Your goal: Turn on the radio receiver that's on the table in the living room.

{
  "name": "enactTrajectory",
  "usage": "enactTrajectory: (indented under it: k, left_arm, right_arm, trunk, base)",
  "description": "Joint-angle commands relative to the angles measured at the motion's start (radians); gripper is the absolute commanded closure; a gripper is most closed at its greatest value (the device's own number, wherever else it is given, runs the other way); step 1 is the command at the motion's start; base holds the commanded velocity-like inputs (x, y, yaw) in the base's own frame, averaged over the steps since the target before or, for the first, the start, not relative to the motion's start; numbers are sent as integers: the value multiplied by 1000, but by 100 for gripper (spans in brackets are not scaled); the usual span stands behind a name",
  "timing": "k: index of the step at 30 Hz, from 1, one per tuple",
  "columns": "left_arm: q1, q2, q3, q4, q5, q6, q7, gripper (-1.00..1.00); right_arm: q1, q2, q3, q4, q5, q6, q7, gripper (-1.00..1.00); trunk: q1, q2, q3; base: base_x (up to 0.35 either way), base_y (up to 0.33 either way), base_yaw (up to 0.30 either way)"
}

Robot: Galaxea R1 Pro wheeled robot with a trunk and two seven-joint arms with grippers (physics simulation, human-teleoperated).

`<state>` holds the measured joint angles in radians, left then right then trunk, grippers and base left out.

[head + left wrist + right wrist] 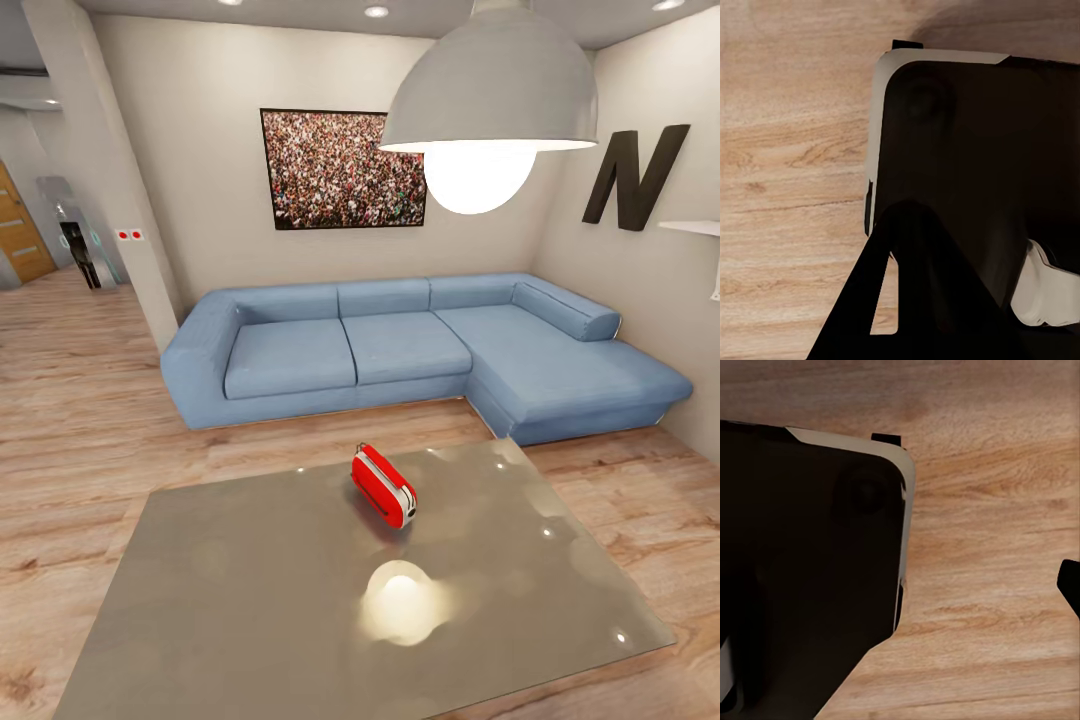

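Red radio (383,485) lies on the glossy grey table (250,600), toward the table's far edge, the side nearest the blue sofa (400,350). Lamp (490,90) hangs above the table, its glow reflected just in front of the radio. Crowd picture (343,169) and black letter N (634,178) are on the walls behind the sofa. Wrist views show wooden floor (787,187) and the robot's dark base (802,585). Left end effector (922,300) is a dark shape, right end effector (1070,585) a sliver; can't tell open or closed for either.
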<state>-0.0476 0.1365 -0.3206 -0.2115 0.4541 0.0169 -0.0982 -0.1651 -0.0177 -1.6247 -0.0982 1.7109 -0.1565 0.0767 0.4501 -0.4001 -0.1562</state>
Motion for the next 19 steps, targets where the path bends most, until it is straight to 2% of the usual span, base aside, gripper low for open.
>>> enactTrajectory:
  k: [1,19]
  left_arm:
    - [0,0,0,0,0,0,0,100]
    - [0,0,0,0,0,0,0,100]
  right_arm:
    - [0,0,0,0,0,0,0,-100]
    - [0,0,0,0,0,0,0,-100]
  trunk:
    - [0,0,0]
    - [0,0,0]
  base:
    - [0,0,0]
    - [0,0,0]
